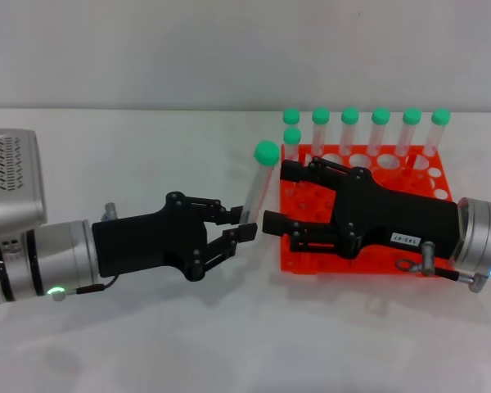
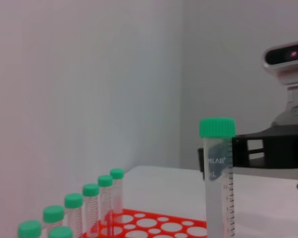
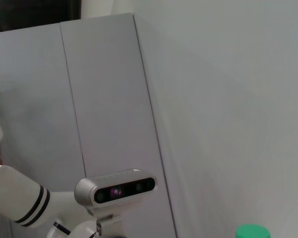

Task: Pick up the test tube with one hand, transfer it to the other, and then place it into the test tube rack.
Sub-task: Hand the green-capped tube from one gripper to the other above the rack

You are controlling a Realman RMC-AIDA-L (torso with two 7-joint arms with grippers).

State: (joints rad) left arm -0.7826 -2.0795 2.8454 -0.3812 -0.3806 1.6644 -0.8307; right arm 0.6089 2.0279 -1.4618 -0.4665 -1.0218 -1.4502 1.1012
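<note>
The test tube (image 1: 256, 190) stands upright above the table, green cap (image 1: 266, 152) on top. My left gripper (image 1: 243, 223), on the green-lit arm, is shut on its lower end. My right gripper (image 1: 280, 196), the one with the white label, is open just right of the tube, its fingers spread above and below the tube's middle height and apart from it. Behind and under that gripper lies the orange-red test tube rack (image 1: 432, 185). In the left wrist view the tube (image 2: 218, 183) is close up, with a black right finger (image 2: 268, 151) behind it. The cap (image 3: 252, 232) peeks into the right wrist view.
Several green-capped tubes (image 1: 349, 131) stand in the rack's back row, with one more (image 1: 292, 141) in front at the row's left end. They also show in the left wrist view (image 2: 91, 206) beside the rack (image 2: 154, 225). White table (image 1: 147, 155) all around, wall behind.
</note>
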